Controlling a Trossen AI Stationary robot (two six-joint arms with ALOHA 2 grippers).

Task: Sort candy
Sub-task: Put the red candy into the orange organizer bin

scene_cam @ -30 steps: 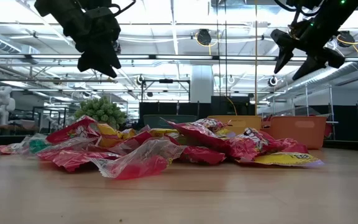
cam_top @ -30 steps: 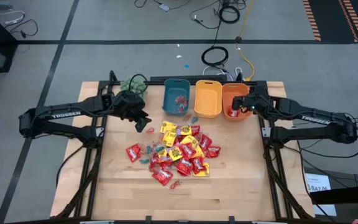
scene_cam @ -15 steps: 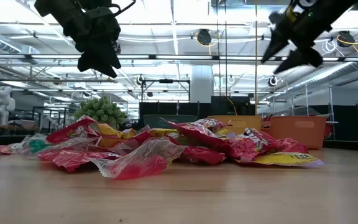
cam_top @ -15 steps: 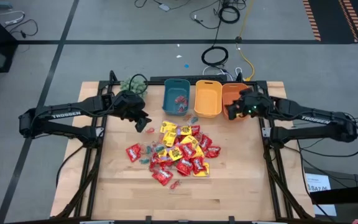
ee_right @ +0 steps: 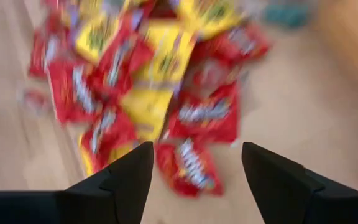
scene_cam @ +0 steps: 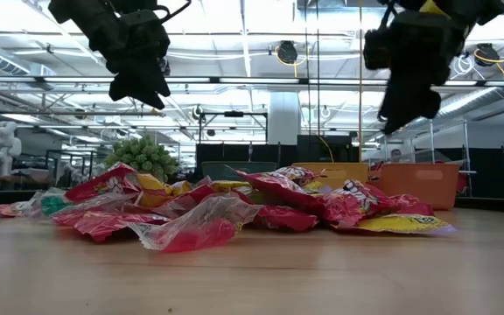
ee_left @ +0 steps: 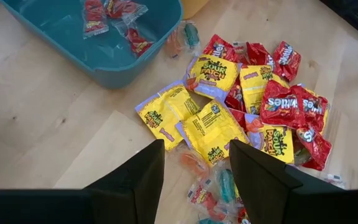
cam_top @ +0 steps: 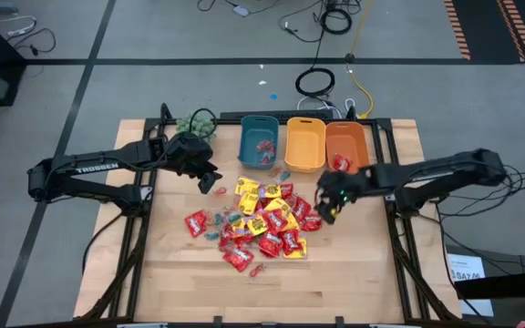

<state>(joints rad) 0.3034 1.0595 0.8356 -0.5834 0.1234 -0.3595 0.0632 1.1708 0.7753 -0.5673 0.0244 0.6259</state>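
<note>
The candy lies in a loose pile (cam_top: 258, 223) of red and yellow packets with smaller pale pieces at mid-table, also seen low across the table (scene_cam: 226, 206). My left gripper (cam_top: 210, 180) hangs open above the pile's far left edge; yellow packets (ee_left: 197, 118) lie below its empty fingers (ee_left: 194, 180). My right gripper (cam_top: 324, 208) hangs open above the pile's right edge, nothing between its fingers (ee_right: 194, 180), with red and yellow packets (ee_right: 148, 93) below. Both grippers are well clear of the table in the low view.
Three bins stand in a row at the far edge: a teal bin (cam_top: 259, 141) with a few red pieces, a yellow-orange bin (cam_top: 305, 144), and an orange bin (cam_top: 344, 146) with a red packet. A small green plant (cam_top: 194, 123) sits far left. Bare wood lies near the front edge.
My right gripper has swung from above the orange bin toward the near edge and the table's left, sinking and rolling about its wrist, and now hangs over the right edge of the candy pile. The pile has not shifted.
</note>
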